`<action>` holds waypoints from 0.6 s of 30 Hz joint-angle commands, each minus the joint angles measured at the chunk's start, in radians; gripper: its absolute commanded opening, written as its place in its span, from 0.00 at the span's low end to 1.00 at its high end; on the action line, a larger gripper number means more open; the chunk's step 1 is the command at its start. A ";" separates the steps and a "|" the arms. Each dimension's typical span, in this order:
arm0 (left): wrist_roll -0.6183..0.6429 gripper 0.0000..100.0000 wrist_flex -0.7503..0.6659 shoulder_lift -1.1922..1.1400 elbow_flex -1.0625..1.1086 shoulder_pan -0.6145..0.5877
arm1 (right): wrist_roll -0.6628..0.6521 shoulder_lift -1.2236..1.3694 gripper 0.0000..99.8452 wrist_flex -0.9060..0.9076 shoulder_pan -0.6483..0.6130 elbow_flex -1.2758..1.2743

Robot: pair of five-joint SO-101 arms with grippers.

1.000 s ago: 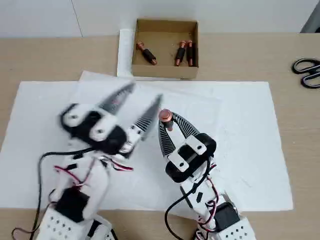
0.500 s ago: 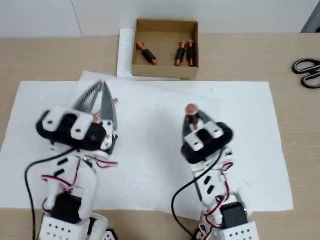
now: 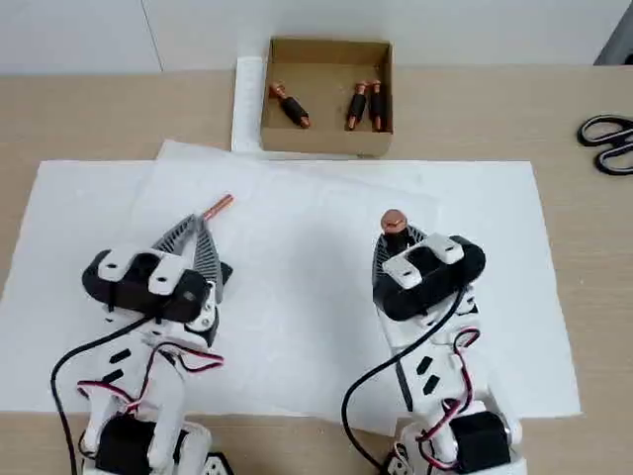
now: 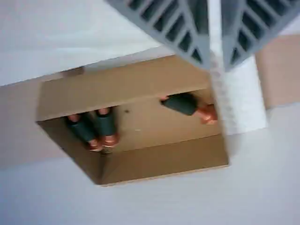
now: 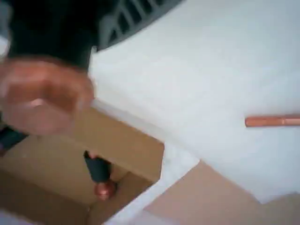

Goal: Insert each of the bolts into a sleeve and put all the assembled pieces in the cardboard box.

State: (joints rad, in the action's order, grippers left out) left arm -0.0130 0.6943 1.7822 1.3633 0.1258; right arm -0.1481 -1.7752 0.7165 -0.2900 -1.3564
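Note:
My right gripper [image 3: 396, 237] is shut on an assembled piece [image 3: 394, 224], a black sleeve with a copper bolt head [image 5: 43, 93] sticking out, held above the white paper right of centre. A loose copper bolt [image 3: 220, 206] lies on the paper, and it also appears as the bolt [image 5: 272, 121] in the right wrist view. My left gripper [image 3: 203, 228] is shut, with its tips over that bolt's near end. The cardboard box [image 3: 326, 145] stands at the back centre with three assembled pieces [image 3: 290, 106] inside. It is seen again as the box [image 4: 131, 86] with pieces [image 4: 96, 131].
A large white paper sheet [image 3: 495, 297] covers the middle of the wooden table. Scissors [image 3: 608, 143] lie at the far right edge. A narrow white strip [image 3: 247, 104] sits beside the box's left wall.
My left arm swung to the left and drew back, and its fingers closed. My right arm carried the assembled piece to the right.

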 commanded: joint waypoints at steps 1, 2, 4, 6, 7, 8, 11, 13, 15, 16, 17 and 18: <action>-0.005 0.01 0.003 0.032 0.002 -0.068 | 0.015 0.067 0.00 -0.001 0.010 0.164; -0.005 0.01 0.003 0.041 0.008 -0.091 | 0.015 0.113 0.00 -0.002 0.012 0.199; -0.005 0.01 0.003 0.041 0.012 -0.133 | 0.014 0.231 0.00 -0.004 0.012 0.265; -0.005 0.01 0.003 0.038 0.022 -0.164 | 0.015 0.372 0.00 -0.019 0.012 0.321; -0.005 0.01 0.003 0.038 0.033 -0.173 | 0.015 0.447 0.00 -0.051 0.013 0.341; -0.005 0.01 0.002 0.038 0.042 -0.180 | 0.014 0.521 0.00 -0.094 0.015 0.359; -0.005 0.01 0.002 0.038 0.067 -0.180 | 0.012 0.731 0.00 -0.271 0.048 0.419; -0.005 0.01 0.002 0.038 0.077 -0.180 | 0.012 0.875 0.00 -0.380 0.074 0.468; -0.005 0.01 0.002 0.038 0.084 -0.180 | 0.012 1.020 0.00 -0.452 0.090 0.540; -0.005 0.01 0.002 0.038 0.084 -0.181 | 0.012 1.087 0.00 -0.476 0.099 0.585; -0.005 0.01 0.002 0.038 0.079 -0.181 | 0.012 1.156 0.00 -0.498 0.104 0.634; -0.005 0.01 -0.003 0.038 0.079 -0.181 | 0.012 1.222 0.00 -0.519 0.105 0.683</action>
State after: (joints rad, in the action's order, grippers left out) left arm -0.0161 0.6943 1.8082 1.4461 -0.0476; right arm -0.1481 -0.7319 0.2900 -0.1995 -0.8500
